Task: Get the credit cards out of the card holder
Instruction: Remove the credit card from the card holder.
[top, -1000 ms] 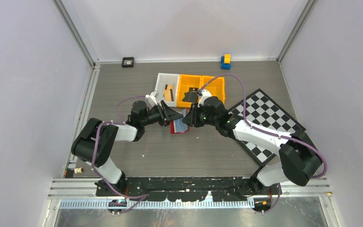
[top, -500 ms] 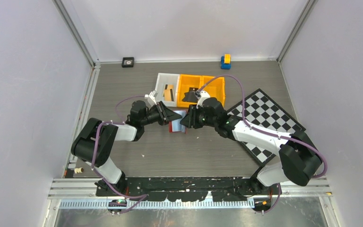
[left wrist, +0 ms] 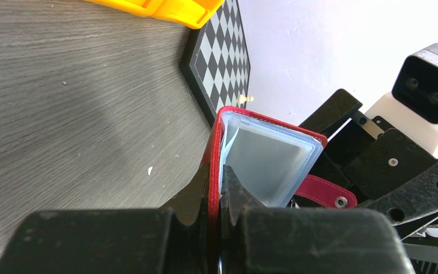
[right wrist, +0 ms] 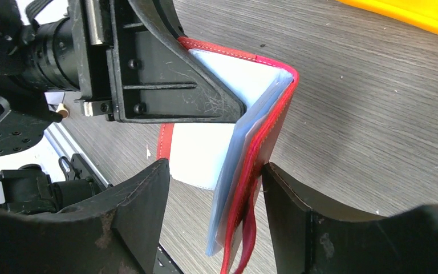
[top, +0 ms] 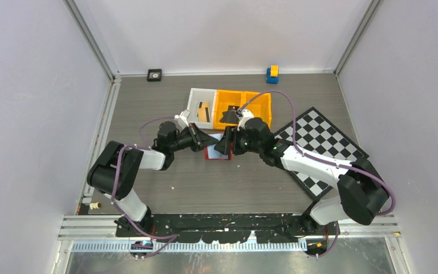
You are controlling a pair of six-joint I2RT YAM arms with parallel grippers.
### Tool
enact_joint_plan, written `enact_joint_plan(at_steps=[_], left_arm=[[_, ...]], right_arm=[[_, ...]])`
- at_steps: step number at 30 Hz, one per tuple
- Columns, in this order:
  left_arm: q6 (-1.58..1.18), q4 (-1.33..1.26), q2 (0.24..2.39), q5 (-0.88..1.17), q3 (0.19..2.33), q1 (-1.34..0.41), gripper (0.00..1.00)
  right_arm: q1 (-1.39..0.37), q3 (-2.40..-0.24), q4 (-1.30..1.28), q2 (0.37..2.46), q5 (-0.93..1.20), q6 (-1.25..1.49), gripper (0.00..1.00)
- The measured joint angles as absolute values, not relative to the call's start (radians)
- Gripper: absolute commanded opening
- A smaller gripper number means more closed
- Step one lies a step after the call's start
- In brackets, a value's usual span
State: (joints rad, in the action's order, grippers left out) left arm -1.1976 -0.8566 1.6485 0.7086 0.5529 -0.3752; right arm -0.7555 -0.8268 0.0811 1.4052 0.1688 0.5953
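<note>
Nearest the arm bases, on the near side of the card holder (top: 217, 150), the table (top: 234, 185) shows bare wood, the widest room for drawing a card out and laying it down. The card holder is held up in the air above mid-table, opened like a book instead of lying flat. The left gripper (left wrist: 219, 184) is clamped on one red cover, which anchors the holder and fans its pale sleeves toward the other arm. The right gripper (right wrist: 214, 168) has its jaws apart, one on either side of the opposite cover and the sleeves, gripping nothing, placed to part the sleeves or take a card edge. The snap tab (right wrist: 248, 240) hangs loose below that cover and could snag a finger. No credit cards show in the sleeves, though these are seen nearly edge-on, so one may sit hidden inside. Just beyond the holder a white bin (top: 201, 105) and orange bins (top: 244, 105) close off the far side. To the holder's right, the chequered board (top: 319, 142) lies under the right arm, leaving less free room there.
</note>
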Motion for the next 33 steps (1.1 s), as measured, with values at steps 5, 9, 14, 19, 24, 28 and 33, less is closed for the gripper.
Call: enact_joint_plan(at_steps=[5, 9, 14, 19, 24, 28, 33], left_arm=[[-1.225, -0.884, 1.676, 0.716, 0.553, -0.356, 0.00], [-1.252, -0.910, 1.696, 0.720, 0.553, -0.343, 0.00], [-1.261, -0.932, 1.700, 0.722, 0.553, -0.339, 0.00], [-1.269, -0.934, 1.700, 0.722, 0.553, -0.338, 0.00], [-1.270, -0.932, 1.699, 0.722, 0.553, -0.338, 0.00], [-1.256, -0.920, 1.689, 0.719, 0.550, -0.338, 0.00], [-1.240, -0.899, 1.662, 0.709, 0.540, -0.338, 0.00]], right_arm=[[-0.756, -0.826, 0.080, 1.380, 0.165, 0.599, 0.53], [-0.756, -0.826, 0.082, 1.358, 0.158, 0.600, 0.37], [-0.756, -0.826, 0.078, 1.357, 0.154, 0.603, 0.29], [-0.756, -0.826, 0.071, 1.357, 0.146, 0.602, 0.55], [-0.756, -0.827, 0.054, 1.357, 0.135, 0.600, 0.74], [-0.756, -0.827, 0.053, 1.359, 0.136, 0.599, 0.78], [-0.756, -0.827, 0.057, 1.399, 0.137, 0.599, 0.79]])
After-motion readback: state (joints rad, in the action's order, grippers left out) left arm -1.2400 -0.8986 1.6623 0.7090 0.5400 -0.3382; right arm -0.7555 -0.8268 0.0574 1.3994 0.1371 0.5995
